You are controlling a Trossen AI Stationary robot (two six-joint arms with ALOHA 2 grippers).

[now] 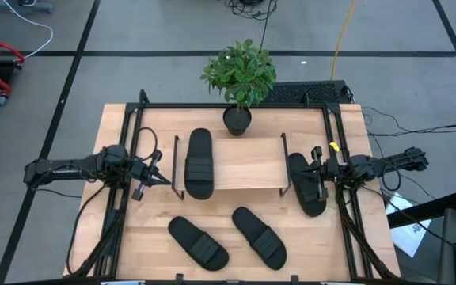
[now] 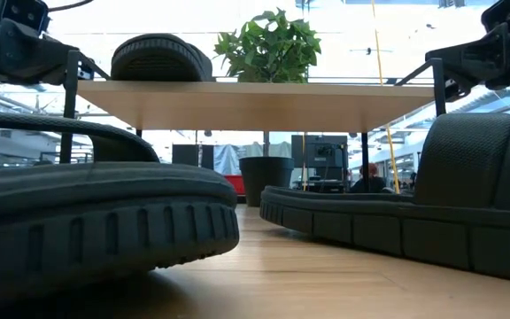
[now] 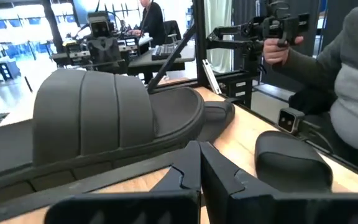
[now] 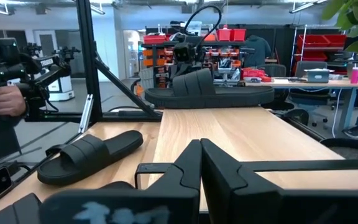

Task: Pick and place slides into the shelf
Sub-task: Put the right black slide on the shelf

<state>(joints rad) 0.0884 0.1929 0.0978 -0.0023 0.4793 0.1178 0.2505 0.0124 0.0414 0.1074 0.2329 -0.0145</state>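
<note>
Shelf: the shelf (image 1: 248,162) is a low rack with a light wood top board. It stands in the middle of the tabletop (image 1: 153,253).
Slide on the shelf: one black slide (image 1: 199,163) lies on the left end of the shelf's top board.
Slide by the shelf: a second slide (image 1: 307,184) lies on the tabletop, just beside the shelf's right side frame.
Front slides: a third slide (image 1: 199,242) and a fourth slide (image 1: 259,237) lie side by side on the tabletop in front of the shelf, both turned at a slant.
Left claw: the left claw (image 1: 163,181) hangs near the shelf's left side frame. Its fingers are pressed together and it holds nothing.
Right claw: the right claw (image 1: 310,169) sits over the second slide, next to the shelf's right side. Its fingers are pressed together too, with nothing between them.
Plant: a green potted plant (image 1: 240,75) stands right behind the shelf.
</note>
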